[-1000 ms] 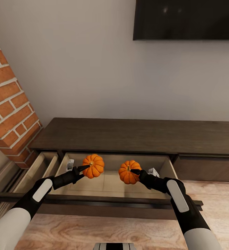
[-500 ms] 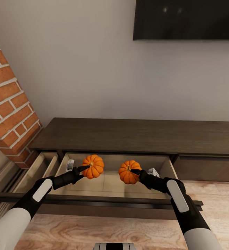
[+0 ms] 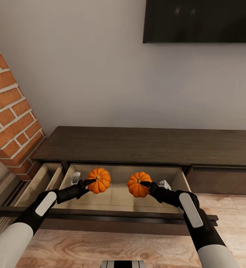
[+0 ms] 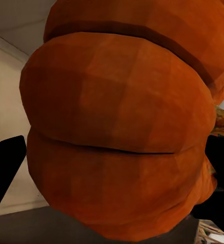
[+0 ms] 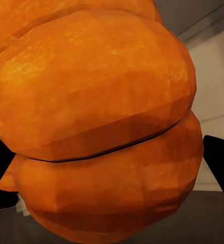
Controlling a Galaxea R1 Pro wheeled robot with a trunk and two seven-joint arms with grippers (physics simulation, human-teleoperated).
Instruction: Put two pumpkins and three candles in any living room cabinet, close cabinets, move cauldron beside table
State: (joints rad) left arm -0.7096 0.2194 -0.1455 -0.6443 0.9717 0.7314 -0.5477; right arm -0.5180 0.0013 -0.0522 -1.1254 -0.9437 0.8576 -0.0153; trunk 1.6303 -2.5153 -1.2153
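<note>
Two orange ribbed pumpkins hang over the open drawer point(image 3: 119, 214) of the long dark brown cabinet point(image 3: 149, 143). My left gripper point(image 3: 92, 182) is shut on the left pumpkin point(image 3: 100, 180), which bulges between the black fingers point(image 4: 4, 170) in the left wrist view. On the right pumpkin point(image 3: 138, 184) my right gripper point(image 3: 143, 184) is shut as well, and that pumpkin point(image 5: 96, 127) swells between the fingertips point(image 5: 221, 162) in the right wrist view. Both pumpkins hang just above the drawer's beige floor. The candles and the cauldron are out of view.
A second, narrower drawer point(image 3: 44, 178) stands open to the left. The cabinet's right front point(image 3: 223, 180) is closed. A brick column point(image 3: 7, 111) rises at the left and a dark screen point(image 3: 201, 20) hangs on the wall. Wooden floor point(image 3: 100, 249) lies below the drawer front.
My left gripper has sunk slightly with its pumpkin toward the drawer floor. The right arm and its pumpkin have not moved.
</note>
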